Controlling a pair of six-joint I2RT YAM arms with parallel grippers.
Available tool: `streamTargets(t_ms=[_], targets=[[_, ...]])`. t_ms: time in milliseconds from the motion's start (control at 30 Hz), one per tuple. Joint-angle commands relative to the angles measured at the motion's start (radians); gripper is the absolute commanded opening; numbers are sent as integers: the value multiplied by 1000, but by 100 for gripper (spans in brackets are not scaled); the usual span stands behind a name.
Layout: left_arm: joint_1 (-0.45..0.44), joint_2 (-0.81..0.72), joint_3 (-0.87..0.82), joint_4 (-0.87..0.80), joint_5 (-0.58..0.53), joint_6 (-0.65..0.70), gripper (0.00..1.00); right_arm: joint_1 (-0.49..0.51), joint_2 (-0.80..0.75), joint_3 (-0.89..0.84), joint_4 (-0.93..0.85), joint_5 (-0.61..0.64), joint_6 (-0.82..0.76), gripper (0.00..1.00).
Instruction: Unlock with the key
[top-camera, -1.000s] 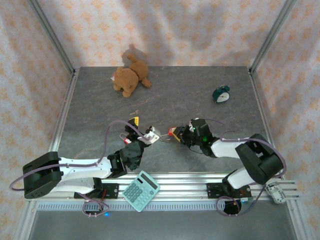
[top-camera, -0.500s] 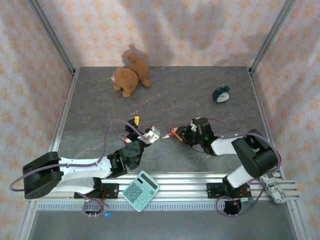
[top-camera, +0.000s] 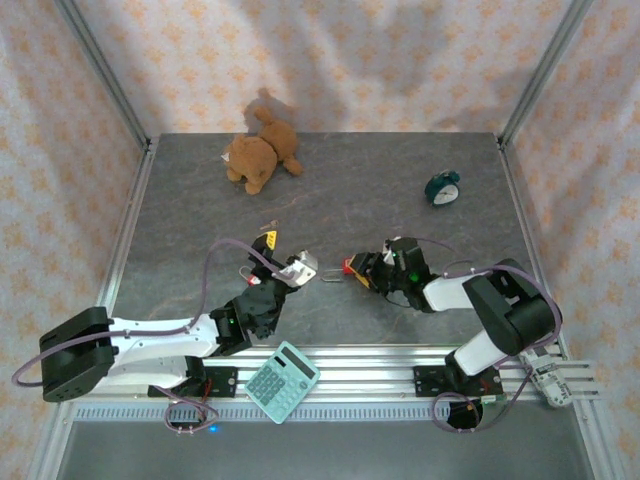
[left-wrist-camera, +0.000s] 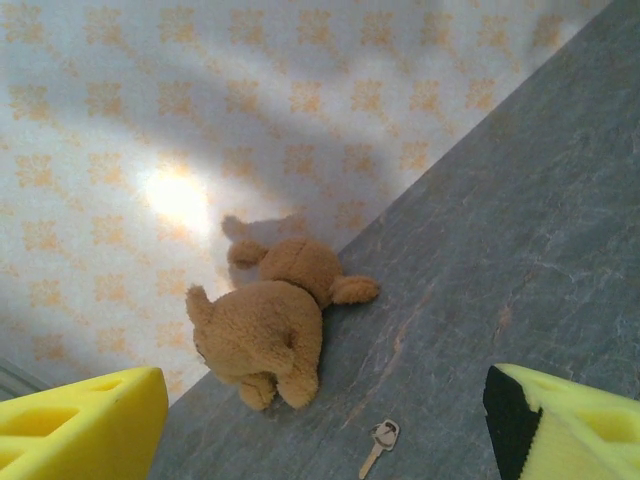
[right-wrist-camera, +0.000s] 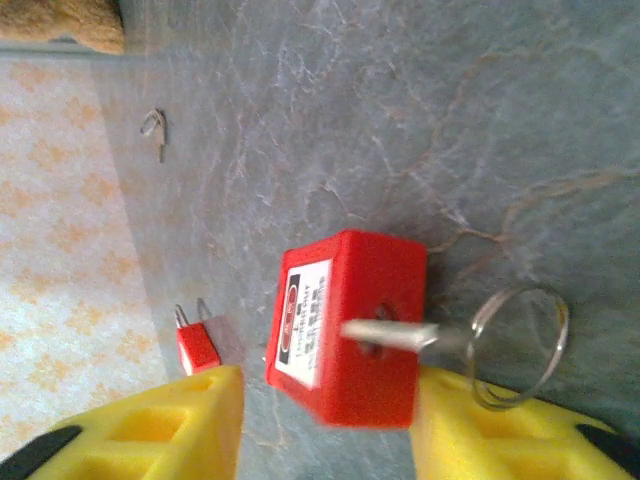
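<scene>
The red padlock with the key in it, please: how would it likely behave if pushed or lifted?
The padlock is blocky and flat-sided, so it would probably slide rather than roll. The key sticking out of it, with its loose ring, may catch or swing when lifted. Its smooth faces could be slippery.

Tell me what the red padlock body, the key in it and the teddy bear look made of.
Red padlock body: probably plastic, matte and evenly coloured, with a printed label.
Key: bare metal, judging by its silvery shine.
Teddy bear: plush fabric with a fuzzy brown pile.
</scene>
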Motion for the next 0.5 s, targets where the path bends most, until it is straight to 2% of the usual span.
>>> streamTargets(t_ms=[0, 167, 300, 367, 467], targets=[[2, -41, 0, 27, -4, -34, 84, -16, -79, -17, -87, 13, -46, 51], [3, -75, 18, 46, -27, -68, 84, -23, -253, -4, -359, 82, -112, 61], [13, -70, 77, 46, -120, -100, 82, -26, -415, 27, -593, 158, -195, 65], [32, -69, 129, -33, -162, -141, 81, -25, -488, 46, -692, 190, -236, 65], [66, -84, 240, -272, -257, -270, 81, -21, -572, 112, -823, 232, -325, 62]])
